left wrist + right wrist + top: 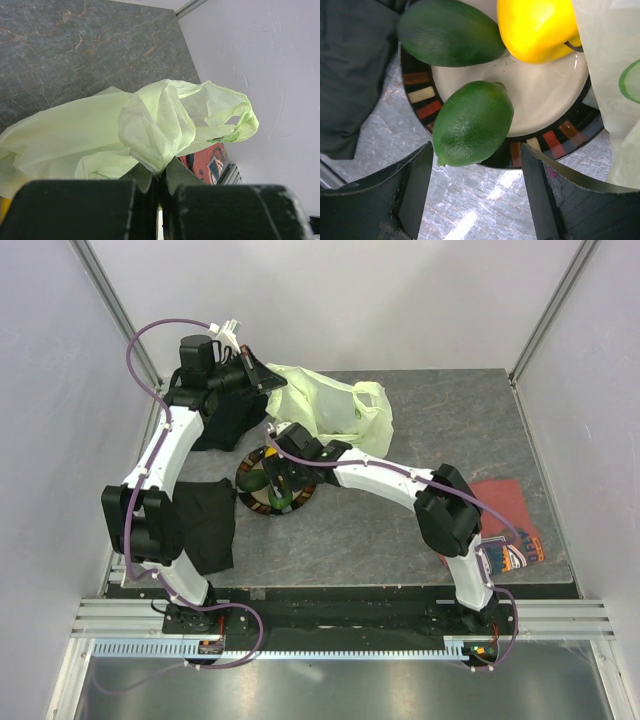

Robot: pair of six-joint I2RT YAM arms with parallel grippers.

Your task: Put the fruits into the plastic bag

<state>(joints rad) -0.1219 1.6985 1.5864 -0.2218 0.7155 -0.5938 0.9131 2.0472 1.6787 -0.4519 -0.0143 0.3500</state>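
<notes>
Pale green and crinkly, the plastic bag (335,405) lies on the far middle of the grey table (400,530), with its handle loops toward the right. The left fingers (80,210) are clenched on a bunched fold of the bag at its far left edge, and the thin film is pinched up into a peak just above their tips. The rest of the bag spreads out beyond them across the table.

Just near of the bag sits a dark plate (555,140) with a cream centre and a rim of coloured blocks. On it the right wrist view shows three fruits: a green fruit (472,122) lying over the rim, a second green fruit (450,32) beyond it, and a yellow bell pepper (537,27) beside that. The second green fruit and the pepper are close together. An edge of the bag touches or overlaps the plate on the pepper's side.

The right fingers (415,185) hang over the plate, spread wide and holding nothing. The green fruit on the rim lies in line with the gap between them, with no contact visible.

One black cloth (205,525) lies at the left of the plate, and another (225,420) lies under the left arm. A red printed shirt (510,525) lies at the near right.
</notes>
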